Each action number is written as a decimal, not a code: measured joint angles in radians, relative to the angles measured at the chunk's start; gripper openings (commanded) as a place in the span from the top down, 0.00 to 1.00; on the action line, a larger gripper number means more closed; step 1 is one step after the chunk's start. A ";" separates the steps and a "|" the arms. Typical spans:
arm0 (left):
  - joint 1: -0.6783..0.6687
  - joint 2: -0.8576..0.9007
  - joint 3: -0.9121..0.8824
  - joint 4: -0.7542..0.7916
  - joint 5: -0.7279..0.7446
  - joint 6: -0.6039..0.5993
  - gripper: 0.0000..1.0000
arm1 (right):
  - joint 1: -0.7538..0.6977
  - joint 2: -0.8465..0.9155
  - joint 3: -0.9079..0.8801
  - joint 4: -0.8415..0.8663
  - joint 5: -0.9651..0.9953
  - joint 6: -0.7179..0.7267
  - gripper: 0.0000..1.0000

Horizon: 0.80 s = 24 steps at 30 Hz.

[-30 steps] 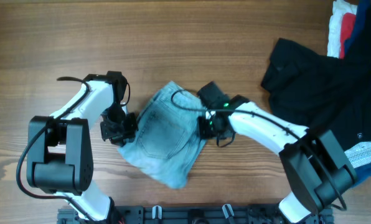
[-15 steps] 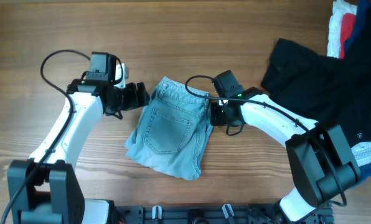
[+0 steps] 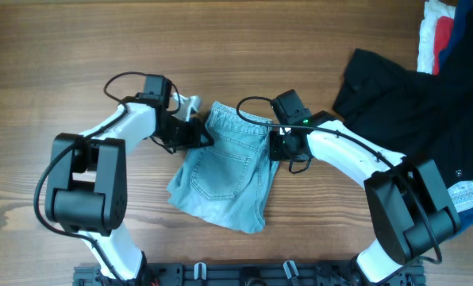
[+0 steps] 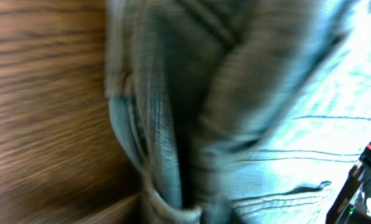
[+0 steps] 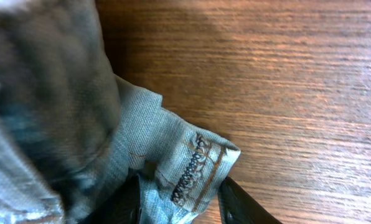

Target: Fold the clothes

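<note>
The light blue denim jeans (image 3: 224,171) lie folded into a rough rectangle at the table's middle, back pocket up. My left gripper (image 3: 200,136) is pressed against their upper left edge. The left wrist view is blurred and filled with denim folds (image 4: 248,112); its fingers do not show. My right gripper (image 3: 275,148) is at the upper right edge. In the right wrist view its two black fingers (image 5: 180,202) are part open beside a stitched corner of the jeans (image 5: 198,165).
A black garment (image 3: 411,103) is spread over the right side of the table. Red, white and dark blue pieces (image 3: 441,32) lie at the far right corner. Bare wooden tabletop (image 3: 78,48) lies to the left and behind.
The jeans have turned from tilted to nearly upright and shifted slightly right. My left gripper swung from their lower left edge up to the upper left edge. The right gripper stayed part open.
</note>
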 measured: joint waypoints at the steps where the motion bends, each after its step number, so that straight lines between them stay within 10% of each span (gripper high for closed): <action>1: -0.006 0.003 0.000 0.000 0.000 0.007 0.96 | 0.000 0.000 0.001 -0.005 0.000 0.000 0.59; 10: 0.185 -0.183 -0.018 -0.069 -0.365 -0.130 0.96 | 0.003 -0.109 0.005 -0.085 0.053 0.005 0.57; 14: 0.412 -0.278 -0.019 0.167 -0.605 -0.135 0.96 | 0.003 -0.211 0.006 -0.111 0.064 0.006 0.57; 24: 0.579 -0.277 -0.022 0.429 -0.663 -0.039 0.91 | 0.003 -0.212 0.006 -0.171 0.064 0.009 0.57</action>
